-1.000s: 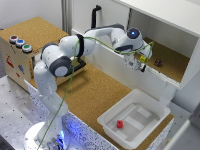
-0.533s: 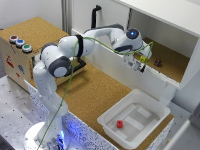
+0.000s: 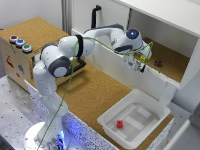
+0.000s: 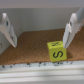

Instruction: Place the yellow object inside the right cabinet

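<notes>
And here we are inside the right cabinet point(image 3: 167, 35), the big white box filling the upper right of the exterior view, with the arm reaching in over its front wall. The tool point(image 3: 140, 62) sits just right of centre in that frame, low at the cabinet opening, and the wrist view tells the story: the two fingers point(image 4: 73, 25) are spread wide apart, released, gripping nothing at all. Between them, a little nearer one finger, the yellow object point(image 4: 57, 50) rests on the brown cork floor of the cabinet, a small bright cube with a dark letter S on its near face, sitting slightly turned and clear of both fingers as far as can be seen. In the exterior view it shows only as a yellow speck at the fingertips. Further right on the cabinet floor lies a small dark object point(image 3: 157, 63), well apart from the tool. Down in the lower right, a white plastic bin point(image 3: 150, 126) stands on the cork worktop point(image 3: 95, 95) with a small red cube point(image 3: 120, 124) inside it.
</notes>
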